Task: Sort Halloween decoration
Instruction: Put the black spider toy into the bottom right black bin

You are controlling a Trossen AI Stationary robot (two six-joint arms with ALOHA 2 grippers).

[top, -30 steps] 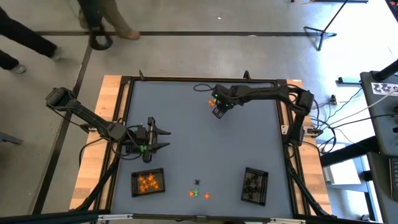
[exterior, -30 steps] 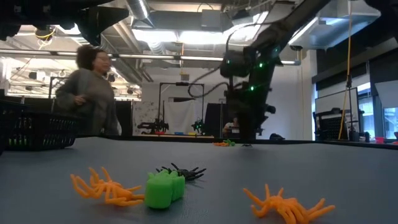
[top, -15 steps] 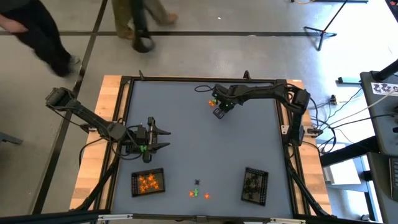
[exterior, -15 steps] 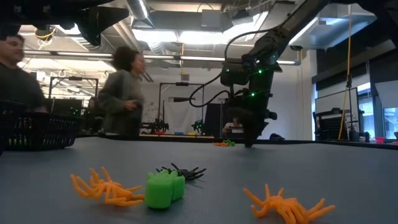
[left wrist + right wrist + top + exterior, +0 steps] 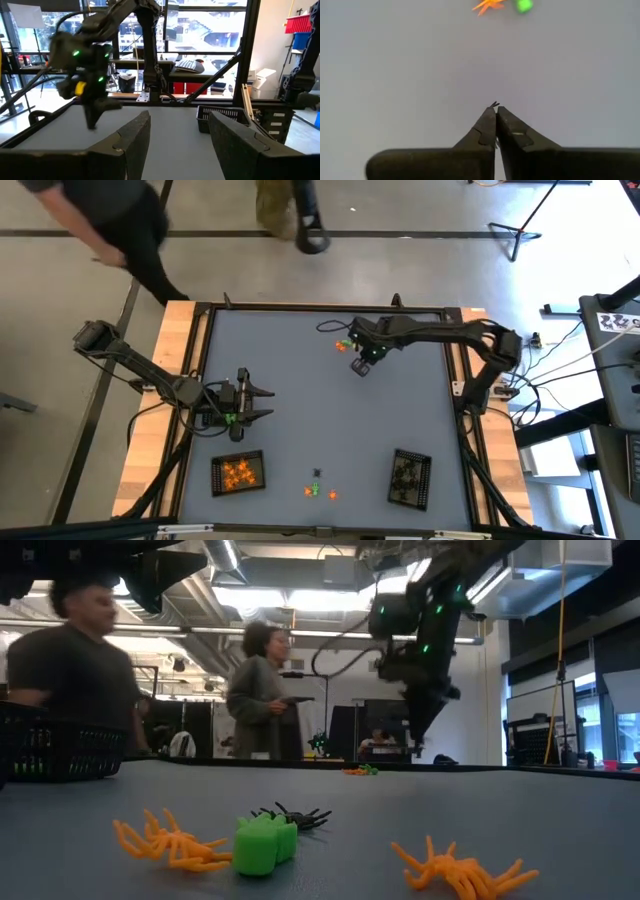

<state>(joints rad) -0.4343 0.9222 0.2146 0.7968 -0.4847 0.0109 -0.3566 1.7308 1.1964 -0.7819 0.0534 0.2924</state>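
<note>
Right hand [image 5: 495, 109]: fingertips together, pinching tiny black trinket [image 5: 494, 104] above bench [image 5: 300, 400]; slip risk from slight grip. Left hand [image 5: 177, 131]: apart, idle.

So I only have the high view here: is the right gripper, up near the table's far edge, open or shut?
Observer: Shut. In the right wrist view, the right gripper has its fingers pressed together. A tiny dark speck sits at the tips, and I cannot tell what it is.
Operator: Is it touching the table?
Observer: No. The low view shows it hanging well above the table.
Operator: And the left gripper?
Observer: The left wrist view shows the left gripper open, with nothing between its fingers.
</note>
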